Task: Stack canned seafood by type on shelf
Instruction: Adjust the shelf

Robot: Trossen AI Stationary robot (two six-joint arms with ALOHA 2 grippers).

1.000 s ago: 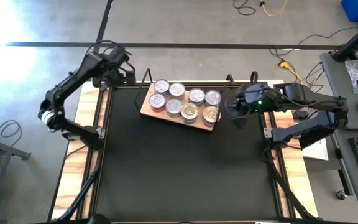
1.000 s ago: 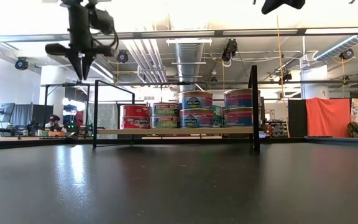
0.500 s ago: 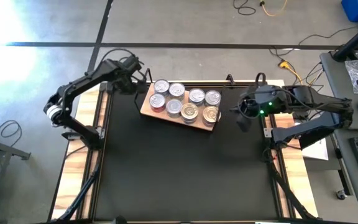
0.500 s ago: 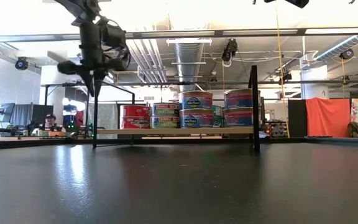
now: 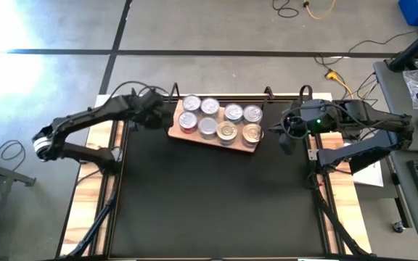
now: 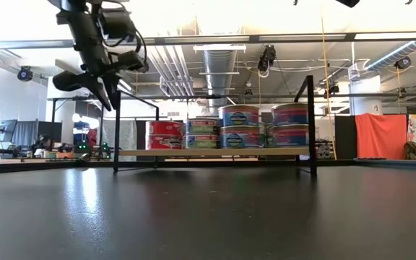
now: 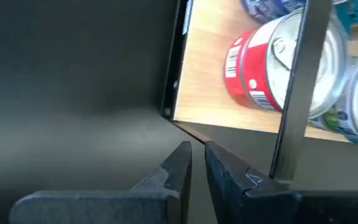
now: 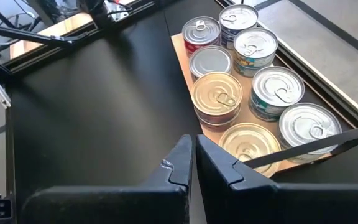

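The left gripper point(image 5: 158, 116), clenched and empty, has descended to the shelf point(image 5: 174, 132) end, nudging it sideways; cans point(image 5: 227, 130) remain stacked. The right gripper point(image 5: 281, 132), clenched, waits beside.

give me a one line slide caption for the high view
Eight-stack grid of canned seafood on the shelf, left gripper shut at its end, right gripper shut opposite.

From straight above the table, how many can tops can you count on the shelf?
8 can tops, in two rows of four on the shelf: back row, front row. Some cans sit stacked, so more lie hidden beneath.
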